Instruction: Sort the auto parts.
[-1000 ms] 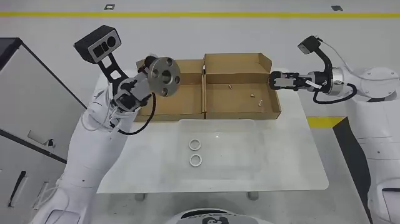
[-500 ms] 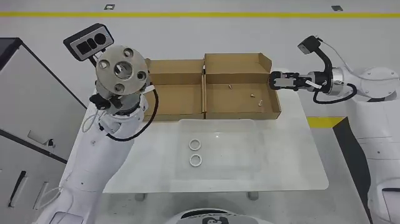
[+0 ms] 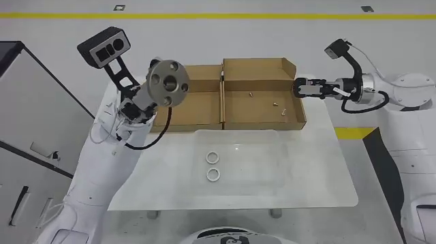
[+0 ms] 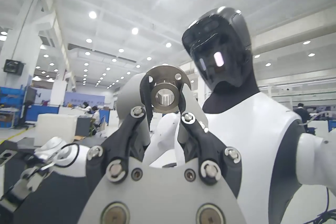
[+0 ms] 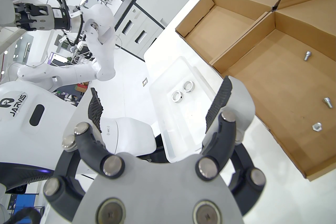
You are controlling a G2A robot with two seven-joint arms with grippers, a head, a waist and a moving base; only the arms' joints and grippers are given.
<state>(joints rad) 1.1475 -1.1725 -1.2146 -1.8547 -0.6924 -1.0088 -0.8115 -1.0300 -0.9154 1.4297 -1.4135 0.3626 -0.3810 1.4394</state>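
Top view: flange (image 3: 169, 84) clamped by its hub in left tool (image 4: 164, 93), aloft at 9 o'clock edge of left box (image 3: 197, 104), probably for dropping in; right tool (image 3: 298, 88) spread wide, empty, at 3 o'clock of right box (image 3: 259, 111).

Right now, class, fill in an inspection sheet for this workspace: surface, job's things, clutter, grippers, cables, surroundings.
Surface: white table, carrying a clear tray and two open cardboard boxes.
Job's things: two rings in the tray; three small fasteners in the right box; metal disc held off the table.
Clutter: nothing seen.
Grippers: left gripper shut on the disc; right gripper open, at the right box's outer edge.
Cables: black cable looped at each forearm.
Surroundings: grey cabinet beside the table; yellow line on the floor.
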